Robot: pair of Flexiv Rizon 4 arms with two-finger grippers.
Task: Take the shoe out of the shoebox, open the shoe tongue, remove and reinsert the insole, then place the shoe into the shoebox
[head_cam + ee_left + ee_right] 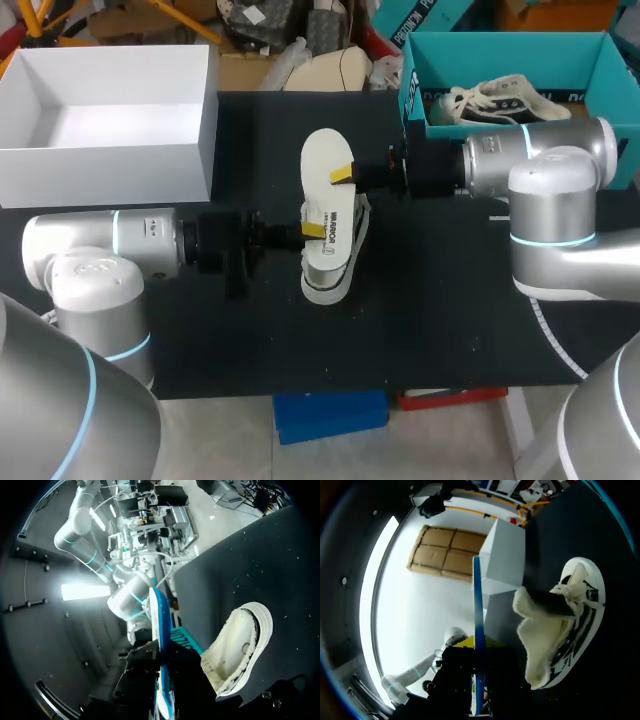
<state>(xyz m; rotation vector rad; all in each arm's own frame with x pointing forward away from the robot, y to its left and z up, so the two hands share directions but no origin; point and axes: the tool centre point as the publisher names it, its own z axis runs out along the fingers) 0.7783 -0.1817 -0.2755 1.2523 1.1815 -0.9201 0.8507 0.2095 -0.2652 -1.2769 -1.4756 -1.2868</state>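
One shoe [326, 283] lies in the middle of the black mat [450, 310], its fleecy lining showing and the tongue pulled open. The single white insole [325, 160] is held flat just above this shoe and covers most of it in the head view.

Two grippers hold the insole. The left gripper [313, 230] comes in from the shoe's left and pinches the insole's edge over the shoe's nearer half. The right gripper [343, 176] comes in from the shoe's right and pinches the opposite edge over its farther half. Each wrist view shows the insole edge-on between that arm's fingers. The fingers under the insole are hidden, so each two-sided grip is likely rather than plain.

There are two boxes. The teal shoebox [600, 60] stands beyond the shoe to the right and holds a second shoe [500, 103]. An open white box [110, 165] stands beyond the shoe to the left.
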